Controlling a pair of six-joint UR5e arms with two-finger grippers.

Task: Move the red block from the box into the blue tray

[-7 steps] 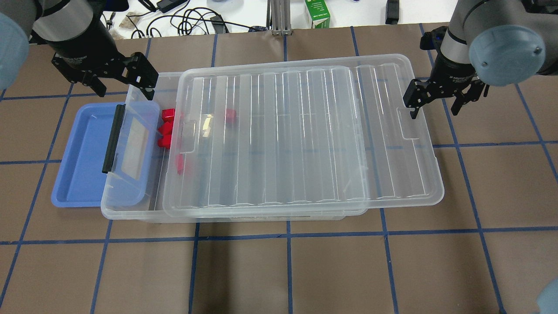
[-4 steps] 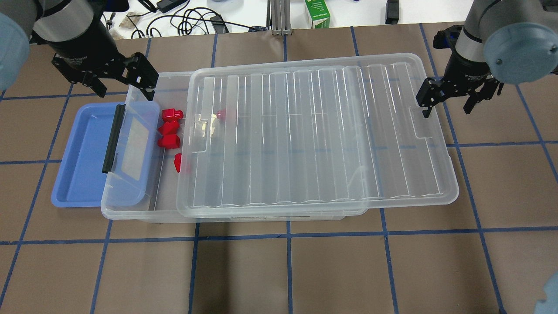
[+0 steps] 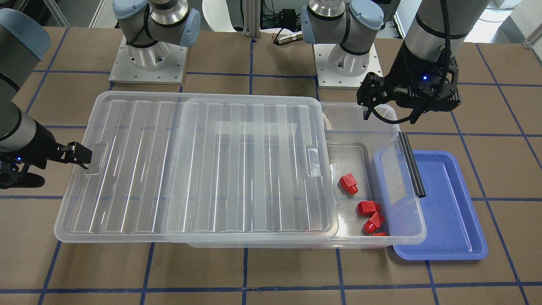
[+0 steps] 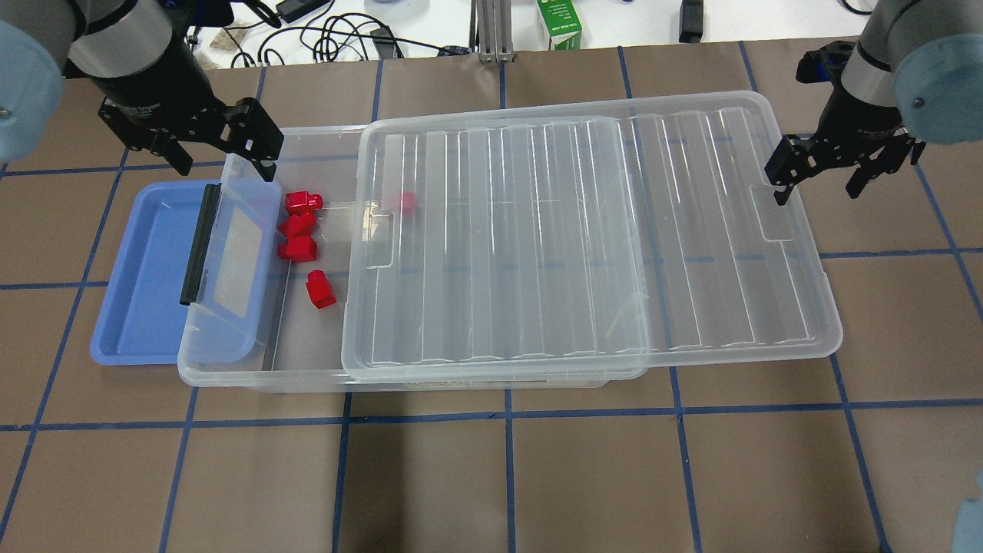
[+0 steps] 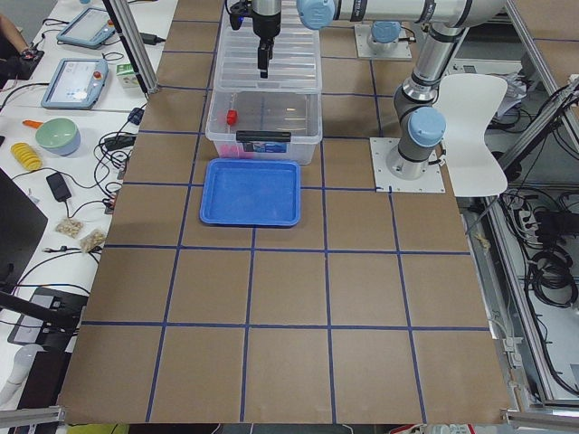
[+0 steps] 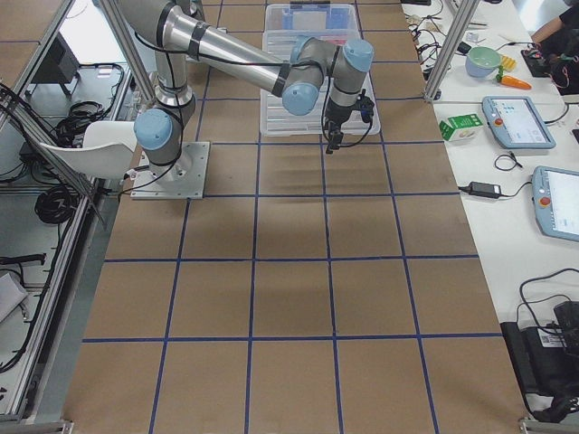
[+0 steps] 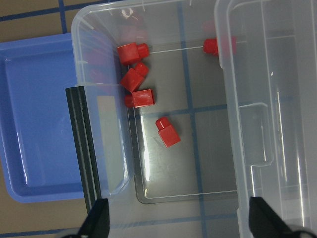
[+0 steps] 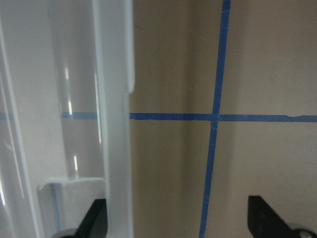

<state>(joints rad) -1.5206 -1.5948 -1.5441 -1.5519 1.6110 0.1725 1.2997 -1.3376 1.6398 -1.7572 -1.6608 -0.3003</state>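
Lid drawn aside, blocks exposed: the box point(image 4: 230, 369) is pictured with its ribbed lid point(image 4: 584, 230) lying partway off toward the robot's right, so that the end next to the blue tray point(image 4: 138, 307) is laid open. The red block point(image 4: 320, 289) is seen on the box floor in that uncovered strip, a little apart from three more red blocks point(image 4: 299, 226) clustered nearer the tray end; a fifth block point(image 4: 405, 202) is glimpsed under the lid's edge. The left gripper point(image 4: 226, 167) is held over the box's far corner, its jaws spread wide and empty. The right gripper point(image 4: 816, 190) is poised at the lid's outer rim, jaws likewise parted and nothing clasped; whether a finger touches the rim cannot be told. No block is seen in the tray. Access is judged gained, while picking, carrying and release are left to be done
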